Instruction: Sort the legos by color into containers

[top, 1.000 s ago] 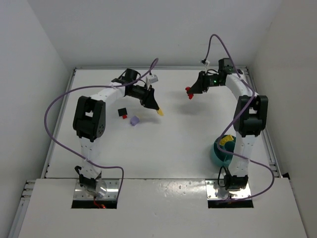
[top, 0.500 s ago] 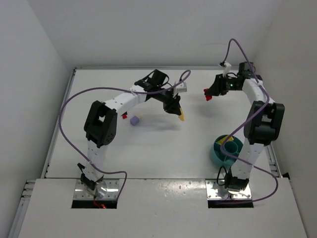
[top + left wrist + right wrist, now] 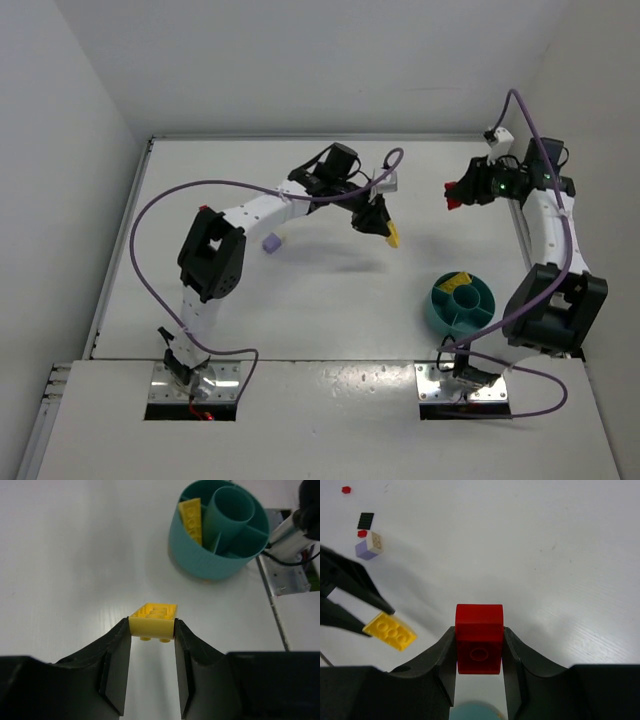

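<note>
Both arms have swung right since a second ago: the left gripper (image 3: pixel 386 229) has carried its yellow brick (image 3: pixel 393 238) from mid-table to right of centre, and the right gripper (image 3: pixel 457 194) has pulled back toward the far right with its red brick (image 3: pixel 451 197). The right arm's lower links, which lay across the bowl (image 3: pixel 436 312), have shifted aside, and the whole rim shows now. Left wrist view: the jaws are pinched narrow on the yellow brick, one finger on each side, its studs pointing down and the brick held above the table (image 3: pixel 330 300). Right wrist view: same story, jaws narrow and clamped on both flanks of the red brick, also off the surface. The bowl sits at the near right, close to the right arm's base, well apart from both grippers. A yellow plate (image 3: pixel 192 516) already leans in one compartment, beside the central ring (image 3: pixel 232 510). Back at the left, the lavender brick (image 3: pixel 270 242) lies on the table just beside the left arm. From the right wrist camera a pale block (image 3: pixel 376 540) touches it, with a black plate (image 3: pixel 365 520) and a small red piece (image 3: pixel 362 533) near.
</note>
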You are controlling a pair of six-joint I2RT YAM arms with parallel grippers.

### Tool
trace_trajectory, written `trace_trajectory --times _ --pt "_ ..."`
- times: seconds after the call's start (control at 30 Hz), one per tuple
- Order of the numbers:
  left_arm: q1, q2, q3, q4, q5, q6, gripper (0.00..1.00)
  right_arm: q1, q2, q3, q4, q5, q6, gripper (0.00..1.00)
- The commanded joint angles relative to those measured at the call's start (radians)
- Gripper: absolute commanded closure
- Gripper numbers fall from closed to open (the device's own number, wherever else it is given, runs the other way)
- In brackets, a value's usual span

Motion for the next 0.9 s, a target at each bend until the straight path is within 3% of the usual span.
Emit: trace_trajectory --times 0.0,0.27,0.87 --pt "-0.061 -0.006 0.000 0.151 0.096 -0.078 1.00 -0.050 -0.033 -0.036 0.024 0.038 0.034 1.00" --pt "-0.186 0.039 0.046 0.294 0.040 -0.258 1.00 -0.139 -0.082 -0.131 0.049 0.078 0.085 1.00" --pt "-0.270 0.201 0.232 0.252 -0.064 -0.272 1.00 -0.229 -0.153 -0.188 0.145 0.015 0.232 1.00"
